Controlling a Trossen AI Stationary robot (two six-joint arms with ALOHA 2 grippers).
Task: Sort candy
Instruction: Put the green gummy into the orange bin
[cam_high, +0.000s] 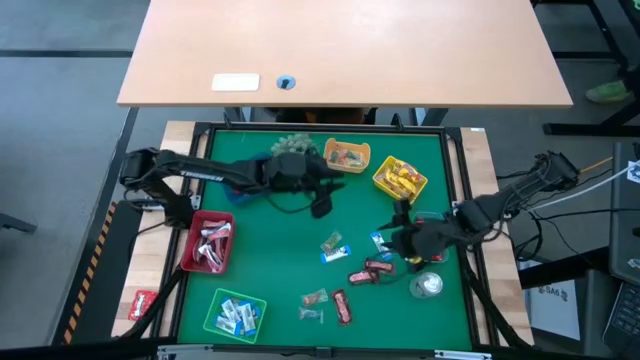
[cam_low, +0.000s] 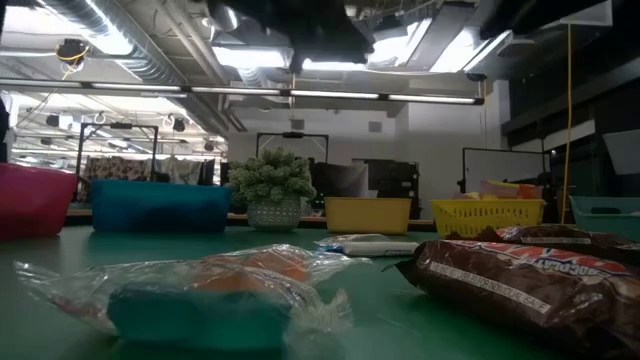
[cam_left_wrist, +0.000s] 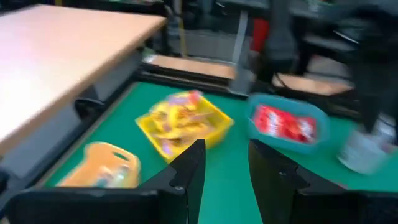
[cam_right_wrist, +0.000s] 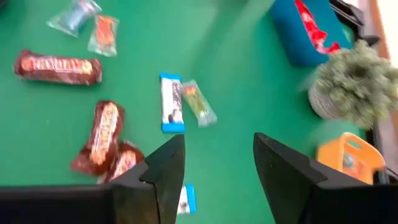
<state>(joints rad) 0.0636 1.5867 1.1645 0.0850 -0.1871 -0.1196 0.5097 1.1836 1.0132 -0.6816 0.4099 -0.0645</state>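
Observation:
Loose candy lies on the green mat: brown bars (cam_right_wrist: 59, 67) (cam_right_wrist: 102, 134), two blue-white packets (cam_right_wrist: 171, 102) and clear-wrapped sweets (cam_right_wrist: 199, 102), also spread across the near middle (cam_high: 342, 305). My left gripper (cam_left_wrist: 225, 168) is open and empty above the mat's far middle (cam_high: 322, 200), facing the yellow tray (cam_left_wrist: 183, 124). My right gripper (cam_right_wrist: 217, 168) is open and empty too. It hangs over the right part of the mat (cam_high: 403, 240), above the loose candy.
Trays ring the mat: orange (cam_high: 347, 155), yellow (cam_high: 400, 178), red (cam_high: 208, 242), green (cam_high: 235, 313), a blue one (cam_right_wrist: 305, 31) and a teal one with red sweets (cam_left_wrist: 286, 121). A potted plant (cam_high: 290, 143) stands at the far edge. A silvery round thing (cam_high: 428, 285) lies near right.

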